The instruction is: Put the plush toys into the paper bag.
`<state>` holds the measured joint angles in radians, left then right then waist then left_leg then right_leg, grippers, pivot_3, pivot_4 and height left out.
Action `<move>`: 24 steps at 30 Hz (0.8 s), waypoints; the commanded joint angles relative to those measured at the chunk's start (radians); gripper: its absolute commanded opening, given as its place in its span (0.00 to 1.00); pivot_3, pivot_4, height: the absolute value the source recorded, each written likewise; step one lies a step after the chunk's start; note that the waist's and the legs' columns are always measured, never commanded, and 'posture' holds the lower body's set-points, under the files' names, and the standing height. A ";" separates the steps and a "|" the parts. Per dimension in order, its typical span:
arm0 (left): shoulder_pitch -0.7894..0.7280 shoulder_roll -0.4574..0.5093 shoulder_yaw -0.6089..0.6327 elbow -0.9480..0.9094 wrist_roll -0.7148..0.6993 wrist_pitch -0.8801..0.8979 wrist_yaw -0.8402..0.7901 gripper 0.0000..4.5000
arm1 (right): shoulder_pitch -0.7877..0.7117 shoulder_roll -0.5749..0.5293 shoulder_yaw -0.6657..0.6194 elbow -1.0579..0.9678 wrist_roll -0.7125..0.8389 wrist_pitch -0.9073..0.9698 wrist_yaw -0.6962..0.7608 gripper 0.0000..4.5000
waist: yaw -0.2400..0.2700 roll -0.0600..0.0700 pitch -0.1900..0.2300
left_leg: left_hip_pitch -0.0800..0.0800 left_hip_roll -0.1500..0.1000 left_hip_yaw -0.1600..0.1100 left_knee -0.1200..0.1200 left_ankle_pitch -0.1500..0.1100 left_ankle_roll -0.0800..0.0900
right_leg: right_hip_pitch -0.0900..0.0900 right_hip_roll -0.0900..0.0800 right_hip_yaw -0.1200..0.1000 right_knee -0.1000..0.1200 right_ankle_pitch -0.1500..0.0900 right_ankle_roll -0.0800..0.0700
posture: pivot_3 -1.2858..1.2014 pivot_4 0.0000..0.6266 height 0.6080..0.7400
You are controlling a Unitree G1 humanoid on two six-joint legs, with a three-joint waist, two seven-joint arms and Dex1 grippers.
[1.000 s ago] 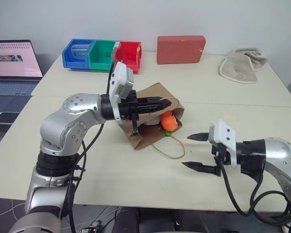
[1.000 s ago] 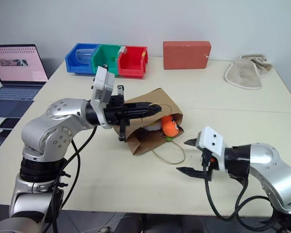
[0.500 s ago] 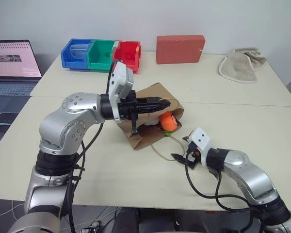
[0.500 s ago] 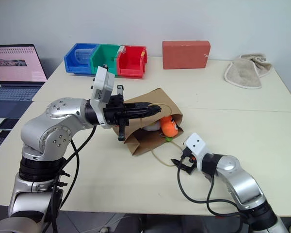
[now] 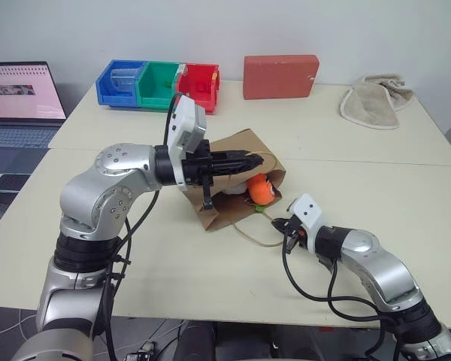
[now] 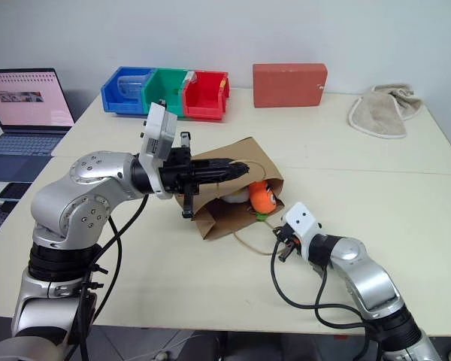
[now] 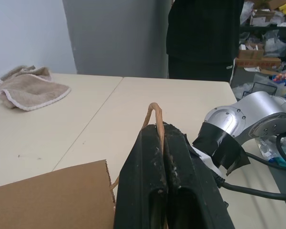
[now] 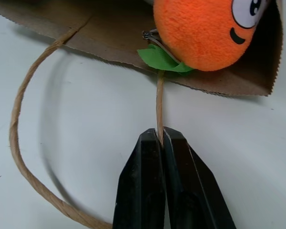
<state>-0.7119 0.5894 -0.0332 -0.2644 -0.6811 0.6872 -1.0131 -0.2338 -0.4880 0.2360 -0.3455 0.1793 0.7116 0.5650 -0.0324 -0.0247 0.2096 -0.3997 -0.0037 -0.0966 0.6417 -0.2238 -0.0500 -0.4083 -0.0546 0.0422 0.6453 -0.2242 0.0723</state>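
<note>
Item: kraft paper bag point(image 5: 233, 203), carrot plush point(image 8: 205, 33) at its mouth. My left gripper point(image 7: 163, 157) pinches upper handle point(image 7: 154, 117), my right gripper point(image 8: 161, 143) lower handle point(image 8: 19, 143), to spread it.

One paper bag point(image 5: 225, 214); two plush toys, a carrot point(image 5: 261, 189) and a white one point(image 6: 237, 195); three bins point(image 5: 158, 83); one red box point(image 5: 280, 76); one cloth point(image 5: 374, 101); one laptop point(image 5: 19, 101).
</note>
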 commanded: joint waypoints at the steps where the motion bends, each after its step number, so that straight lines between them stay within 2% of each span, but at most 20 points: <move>1: -0.005 0.008 0.021 -0.028 -0.002 -0.020 0.002 0.00 | -0.012 -0.003 -0.023 0.006 -0.012 -0.005 -0.013 0.01 | 0.000 0.000 0.000 | 0.000 0.000 0.000 0.000 0.000 0.000 | 0.000 0.000 0.000 0.000 0.000 0.000 | 0.52 0.24 1.00; 5: -0.004 0.009 0.021 -0.028 -0.001 -0.020 0.002 0.00 | -0.012 0.006 -0.036 0.003 -0.004 -0.011 -0.020 0.01 | 0.000 0.000 0.000 | 0.000 0.000 0.000 0.000 0.000 0.000 | 0.000 0.000 0.000 0.000 0.000 0.000 | 0.52 0.24 1.00; 12: -0.015 0.017 0.035 -0.022 -0.009 -0.014 0.003 0.00 | 0.000 -0.025 -0.096 -0.079 0.097 0.055 0.057 0.01 | 0.000 0.000 0.000 | 0.000 0.000 0.000 0.000 0.000 0.000 | 0.000 0.000 0.000 0.000 0.000 0.000 | 0.52 0.24 1.00; 16: -0.045 0.044 0.067 -0.003 -0.037 0.012 -0.009 0.00 | -0.028 -0.071 -0.209 -0.173 0.232 0.182 0.102 0.01 | 0.000 0.000 0.000 | 0.000 0.000 0.000 0.000 0.000 0.000 | 0.000 0.000 0.000 0.000 0.000 0.000 | 0.52 0.24 1.00; 24: -0.124 0.068 0.076 0.083 -0.034 0.015 -0.048 0.00 | -0.111 -0.242 -0.480 -0.272 0.567 0.434 0.202 0.01 | 0.002 0.000 0.000 | -0.001 0.000 -0.001 0.000 0.000 0.000 | 0.000 0.000 -0.001 0.000 0.000 0.000 | 0.52 0.24 1.00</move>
<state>-0.8092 0.6528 0.0310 -0.1797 -0.7067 0.7126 -1.0483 -0.3256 -0.7126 -0.1812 -0.5768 0.6690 1.1079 0.7432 -0.0301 -0.0247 0.2097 -0.4002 -0.0036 -0.0970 0.6416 -0.2238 -0.0498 -0.4081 -0.0546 0.0417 0.6449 -0.2242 0.0724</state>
